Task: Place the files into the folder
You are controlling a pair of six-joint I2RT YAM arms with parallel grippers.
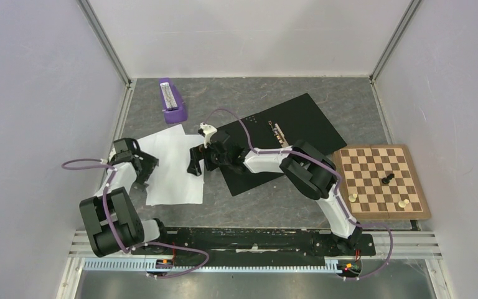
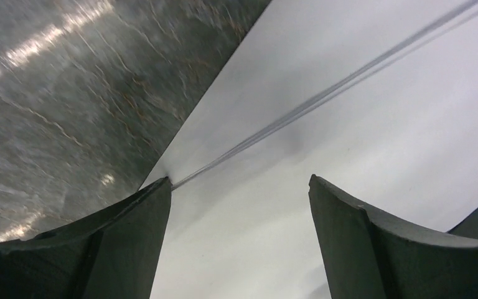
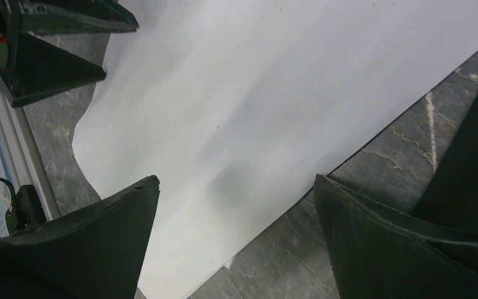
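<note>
The files point(image 1: 173, 167) are white sheets lying flat on the grey table, left of the folder point(image 1: 299, 128), which lies open with its black inside up and a metal clip point(image 1: 278, 133) at the spine. My left gripper point(image 1: 147, 167) is open, low over the sheets' left edge; in the left wrist view the files point(image 2: 348, 124) fill the space between the spread fingers point(image 2: 134, 243) of the left gripper point(image 2: 239, 187). My right gripper point(image 1: 197, 162) is open over the sheets' right edge; the right wrist view shows that paper edge point(image 3: 255, 112) running between the tips of the right gripper point(image 3: 236, 180). Neither holds anything.
A chessboard point(image 1: 383, 180) with a few pieces lies at the right, touching the folder's corner. A purple stapler-like object point(image 1: 172, 99) stands at the back left. Enclosure walls ring the table. The left arm's fingers point(image 3: 56, 37) show at the top left of the right wrist view.
</note>
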